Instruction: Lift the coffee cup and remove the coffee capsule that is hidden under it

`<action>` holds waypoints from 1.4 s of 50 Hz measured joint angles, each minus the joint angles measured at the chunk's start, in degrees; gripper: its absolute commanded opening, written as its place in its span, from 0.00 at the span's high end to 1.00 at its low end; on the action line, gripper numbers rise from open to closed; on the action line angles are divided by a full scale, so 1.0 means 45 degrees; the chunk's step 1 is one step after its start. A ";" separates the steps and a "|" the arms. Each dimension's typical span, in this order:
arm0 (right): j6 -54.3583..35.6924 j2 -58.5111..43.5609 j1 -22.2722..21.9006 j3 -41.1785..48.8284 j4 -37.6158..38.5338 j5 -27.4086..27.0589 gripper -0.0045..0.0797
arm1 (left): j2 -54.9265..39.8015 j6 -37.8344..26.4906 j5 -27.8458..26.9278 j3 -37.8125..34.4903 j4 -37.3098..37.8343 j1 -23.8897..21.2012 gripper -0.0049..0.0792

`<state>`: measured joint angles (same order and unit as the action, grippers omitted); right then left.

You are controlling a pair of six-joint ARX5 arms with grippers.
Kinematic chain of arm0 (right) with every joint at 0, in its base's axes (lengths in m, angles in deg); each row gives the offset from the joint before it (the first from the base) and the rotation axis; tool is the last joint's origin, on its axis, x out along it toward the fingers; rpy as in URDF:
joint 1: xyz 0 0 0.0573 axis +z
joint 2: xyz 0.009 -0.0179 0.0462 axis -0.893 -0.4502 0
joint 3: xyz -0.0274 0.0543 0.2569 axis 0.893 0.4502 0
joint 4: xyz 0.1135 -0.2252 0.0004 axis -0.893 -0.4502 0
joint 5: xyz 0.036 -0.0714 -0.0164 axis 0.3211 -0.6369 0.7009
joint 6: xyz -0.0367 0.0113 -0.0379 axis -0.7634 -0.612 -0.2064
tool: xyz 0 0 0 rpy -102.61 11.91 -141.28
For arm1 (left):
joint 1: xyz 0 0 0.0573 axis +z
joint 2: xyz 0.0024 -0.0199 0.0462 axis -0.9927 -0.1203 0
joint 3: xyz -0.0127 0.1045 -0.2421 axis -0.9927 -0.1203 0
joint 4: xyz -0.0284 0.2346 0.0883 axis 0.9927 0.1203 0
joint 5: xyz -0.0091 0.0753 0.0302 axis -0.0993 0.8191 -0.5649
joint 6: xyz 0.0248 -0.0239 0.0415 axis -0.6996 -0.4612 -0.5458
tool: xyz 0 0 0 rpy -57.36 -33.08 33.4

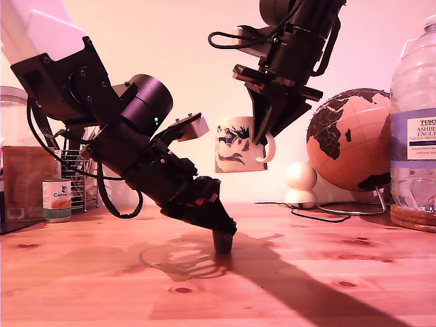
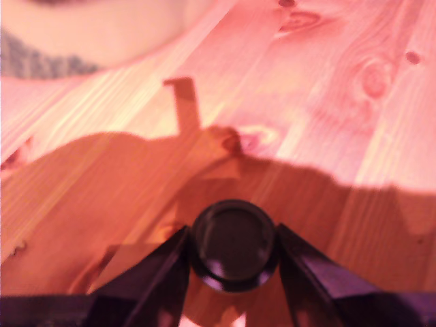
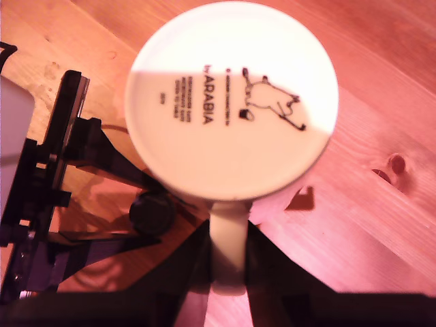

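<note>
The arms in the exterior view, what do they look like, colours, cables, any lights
Both arms are matte black and angular. The first arm has a round black motor housing with a small green light, a pale grey-white block, looping black cables and a white upper link. Its tool, my first gripper, ends in tapered black fingers. The second arm carries a looped black cable; my second gripper narrows to pointed black fingers.

The worktop [image 1: 354,286] was knotty pale wood with a smooth, slightly shiny finish. The coffee cup [image 1: 240,144] looked like glazed white ceramic. The coffee capsule [image 2: 233,244] was dark and glossy. My first tool [image 2: 233,272] was matt black plastic.
</note>
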<state>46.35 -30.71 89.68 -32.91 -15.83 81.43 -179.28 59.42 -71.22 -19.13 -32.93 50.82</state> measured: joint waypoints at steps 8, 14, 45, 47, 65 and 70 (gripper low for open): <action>0.0000 0.0000 0.0000 0.0000 0.0000 0.0000 0.96 | 0.0000 0.0005 -0.0005 0.0000 0.0034 0.0005 0.77; 0.0000 0.0000 0.0000 0.0000 -0.0010 0.0005 0.96 | 0.0005 0.0005 -0.0024 0.0005 0.0267 0.0019 0.77; 0.0000 0.0000 -0.0019 0.0000 -0.0107 0.0131 0.96 | 0.0952 0.0000 0.0092 0.0034 0.1316 0.1520 0.77; -0.0005 0.0000 -0.0019 0.0000 -0.0107 0.0228 0.96 | 0.1054 0.0000 0.0155 0.0034 0.1491 0.1642 0.77; -0.0214 -0.0262 0.0437 0.0000 -0.0185 0.0335 0.96 | 0.1151 -0.0243 0.0486 0.0034 0.2715 0.2851 0.76; -0.0272 -0.0767 0.0719 0.0000 -0.0146 0.0335 0.96 | 0.1151 -0.0384 0.0491 0.0034 0.3089 0.3109 0.76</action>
<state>45.13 -34.17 92.92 -32.91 -16.48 82.94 -174.10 57.69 -69.01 -18.98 -19.03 64.81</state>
